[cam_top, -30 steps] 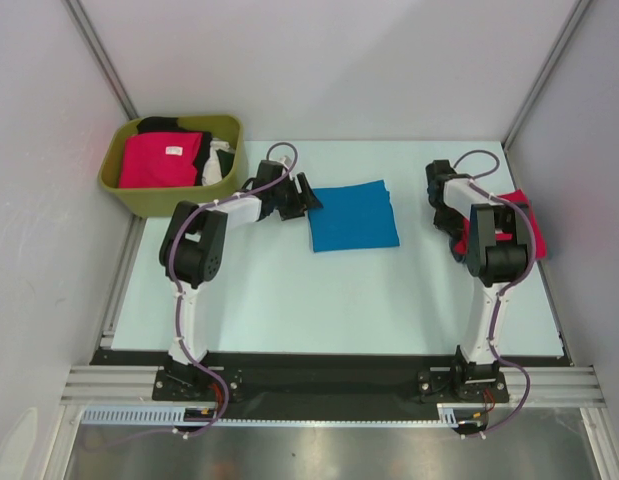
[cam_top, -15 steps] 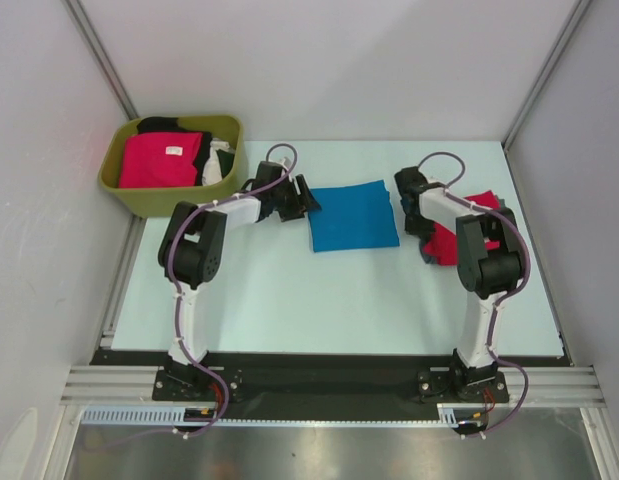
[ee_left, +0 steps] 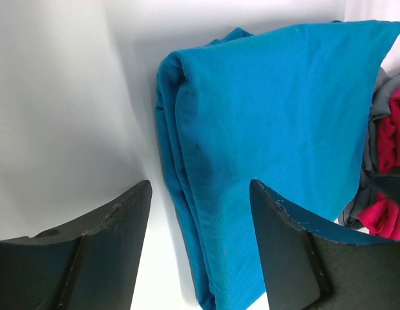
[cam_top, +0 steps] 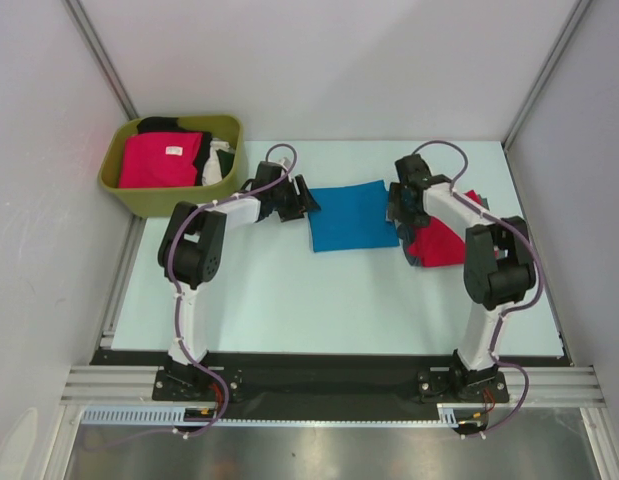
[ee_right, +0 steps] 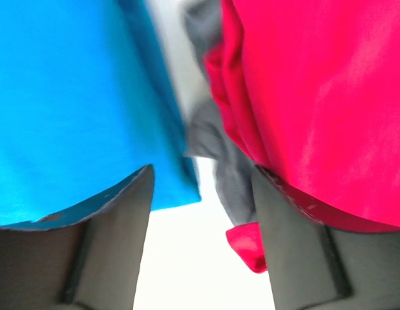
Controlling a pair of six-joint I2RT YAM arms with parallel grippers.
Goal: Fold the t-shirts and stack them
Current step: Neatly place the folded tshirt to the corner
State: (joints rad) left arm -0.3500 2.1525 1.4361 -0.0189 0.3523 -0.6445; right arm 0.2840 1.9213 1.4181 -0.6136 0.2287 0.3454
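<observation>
The t-shirts are in two places: three lie on the desk (cam_top: pixel 289 300) and the others sit in a tub. A bright blue t-shirt (cam_top: pixel 352 215) lies folded into a flat rectangle near the middle of the pale desk. Just to its right a red t-shirt (cam_top: pixel 441 243) lies in a looser, wrinkled heap, with a grey t-shirt showing along the edge that faces the blue one. From above the two shirts look touching or almost so. The right wrist view shows a narrow strip of desk between them.

At the far left corner an olive-green tub (cam_top: pixel 117 185) holds a crimson-pink t-shirt (cam_top: pixel 159 160) with a small white label. Black cloth (cam_top: pixel 161 124) lies behind it and white cloth (cam_top: pixel 221 165) beside it.

The left pincer (cam_top: pixel 311 198) sits at the left edge of the blue t-shirt (ee_left: pixel 277 129). In the left wrist view the left pincer (ee_left: pixel 200 187) is spread wide. The shirt's thick folded edge shows in the gap and one finger (ee_left: pixel 284 245) stands over the cloth. It cannot be told whether the fingers touch the cloth.

The right pincer (cam_top: pixel 397 215) hangs over the seam between the two shirts. In the right wrist view, which is blurred, the right pincer (ee_right: pixel 201 171) is also spread and clamps nothing. The blue t-shirt (ee_right: pixel 64 97) fills the left side and the red t-shirt (ee_right: pixel 329 97) the right.
</observation>
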